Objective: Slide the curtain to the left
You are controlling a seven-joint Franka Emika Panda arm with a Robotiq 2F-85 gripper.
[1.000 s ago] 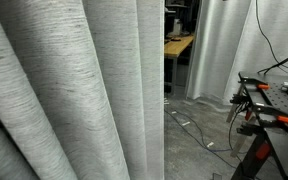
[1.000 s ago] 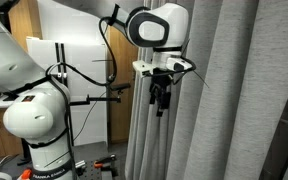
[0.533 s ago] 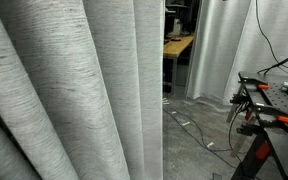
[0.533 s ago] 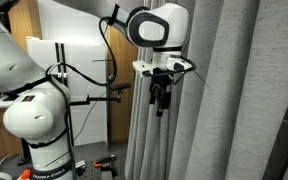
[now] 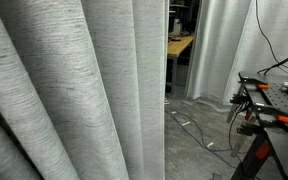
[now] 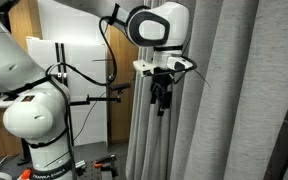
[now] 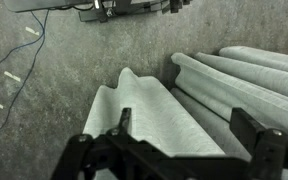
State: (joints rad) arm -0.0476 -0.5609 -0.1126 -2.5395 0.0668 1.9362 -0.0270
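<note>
Grey concrete floor [image 5: 212, 105] strewn with cables [image 5: 191, 121] lay beyond the hanging fabric, where a wooden tabletop [image 5: 180, 45] and pale sheer drapes [image 5: 224, 50] showed through the gap in an exterior view. My white arm [image 6: 34, 115] stood just beside the cloth. The curtain [image 6: 229, 90], light grey with fine horizontal streaks and deep vertical folds, filled much of both exterior views. My tool [image 6: 160, 100] hung fingers-down before its edge folds. The wrist view showed the fingers [image 7: 84, 150] spread wide, one fold lying between them; I could not tell whether they touched it.
</note>
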